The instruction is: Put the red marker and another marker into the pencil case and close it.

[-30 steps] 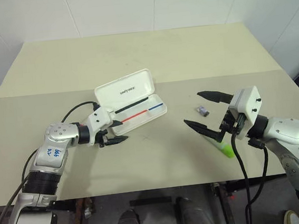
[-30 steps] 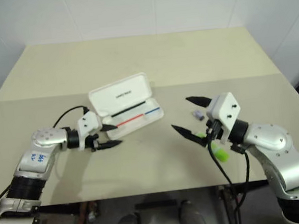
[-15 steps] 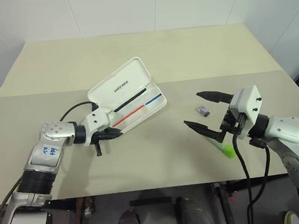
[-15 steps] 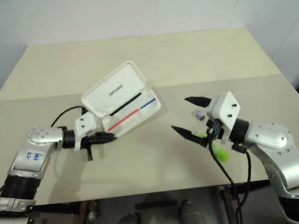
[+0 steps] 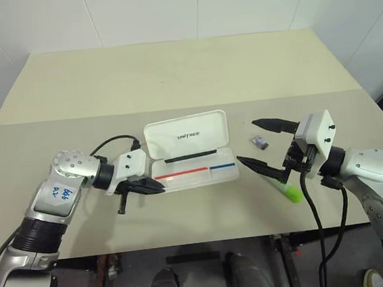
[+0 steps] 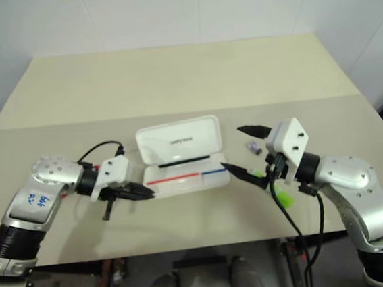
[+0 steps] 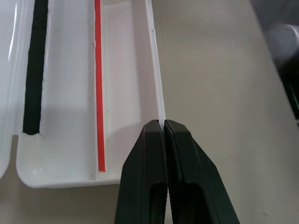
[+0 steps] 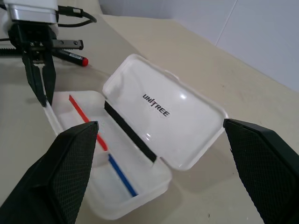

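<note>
The white pencil case (image 5: 193, 173) lies open across the table's middle, its "UNITREE" lid (image 5: 185, 132) standing up at the far side. My left gripper (image 5: 153, 187) is shut on the thin front rim (image 7: 156, 88) of the tray at its left end. Just beyond that gripper lies a slim dark rod with a red tip (image 8: 74, 58); I cannot tell whether it is the red marker. The green marker (image 5: 288, 190) lies on the table under my right gripper (image 5: 247, 140), which hangs open with its lower fingertip close to the case's right end.
A small dark purple object (image 5: 260, 141) lies between the right gripper's fingers on the beige table (image 5: 171, 77). A seam crosses the table just behind the case. White tiled walls stand behind it, and the table's front edge runs below both arms.
My left gripper shut on the case's rim and dragged the case right, swinging it from slanted to square across the table. The right arm stayed still.
</note>
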You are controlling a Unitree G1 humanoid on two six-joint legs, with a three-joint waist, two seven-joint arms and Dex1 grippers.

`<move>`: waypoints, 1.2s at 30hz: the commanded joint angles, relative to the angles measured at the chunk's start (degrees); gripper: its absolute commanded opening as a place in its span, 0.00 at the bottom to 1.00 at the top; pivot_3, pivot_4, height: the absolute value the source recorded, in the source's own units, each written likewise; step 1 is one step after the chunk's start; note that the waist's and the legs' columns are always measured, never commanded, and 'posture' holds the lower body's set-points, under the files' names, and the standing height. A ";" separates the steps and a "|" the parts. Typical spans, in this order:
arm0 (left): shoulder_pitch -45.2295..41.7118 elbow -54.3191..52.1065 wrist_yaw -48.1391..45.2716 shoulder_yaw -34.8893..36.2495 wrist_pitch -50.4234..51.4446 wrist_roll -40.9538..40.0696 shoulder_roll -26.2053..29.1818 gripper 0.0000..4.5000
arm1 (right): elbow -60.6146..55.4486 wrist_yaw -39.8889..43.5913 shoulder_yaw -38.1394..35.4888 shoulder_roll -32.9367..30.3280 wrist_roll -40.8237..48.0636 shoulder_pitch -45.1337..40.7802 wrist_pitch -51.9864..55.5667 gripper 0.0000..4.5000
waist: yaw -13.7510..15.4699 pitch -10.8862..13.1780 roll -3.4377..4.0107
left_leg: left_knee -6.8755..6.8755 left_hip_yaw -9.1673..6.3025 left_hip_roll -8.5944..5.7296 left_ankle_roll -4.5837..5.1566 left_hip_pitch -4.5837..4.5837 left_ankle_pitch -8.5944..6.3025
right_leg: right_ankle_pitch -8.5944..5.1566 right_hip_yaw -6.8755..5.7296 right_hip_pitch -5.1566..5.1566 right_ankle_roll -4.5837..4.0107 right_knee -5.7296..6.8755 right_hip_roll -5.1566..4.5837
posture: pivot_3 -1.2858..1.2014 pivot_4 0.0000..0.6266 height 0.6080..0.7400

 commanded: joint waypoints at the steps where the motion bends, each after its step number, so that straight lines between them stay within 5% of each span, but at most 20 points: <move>1: 0.89 -2.02 -1.46 0.26 -2.63 -0.04 1.76 0.01 | -0.77 0.13 -1.76 -0.49 0.83 -0.32 -0.71 1.00 | 0.02 0.00 0.00 | 0.00 0.00 0.00 0.00 0.01 0.00 | 0.00 0.00 0.00 -0.01 0.00 0.00 | 0.52 0.24 1.00; 27: 1.70 -1.81 5.72 -1.19 1.51 2.55 -2.94 0.01 | -3.10 -1.67 -1.75 -0.39 1.45 0.95 -0.07 1.00 | 0.27 0.00 0.00 | 0.10 0.00 0.00 0.10 0.01 0.09 | 0.00 0.01 0.05 -0.01 0.01 0.00 | 0.52 0.24 1.00; 33: 2.95 -6.66 3.87 1.17 5.77 -1.29 -1.31 0.35 | -2.28 -0.92 -0.93 -0.10 1.39 0.98 -0.73 1.00 | 0.21 0.00 0.00 | 0.05 0.00 0.00 0.09 0.01 0.07 | 0.00 0.01 0.04 -0.01 0.02 0.00 | 0.52 0.24 1.00; 36: 3.81 -10.24 3.37 3.65 9.33 -4.42 0.76 0.35 | -1.11 -0.47 -0.10 0.43 1.18 0.30 -1.32 1.00 | 0.06 0.00 -0.01 | 0.03 0.00 0.00 0.09 0.01 0.07 | 0.00 0.01 0.03 -0.01 0.02 0.00 | 0.52 0.24 1.00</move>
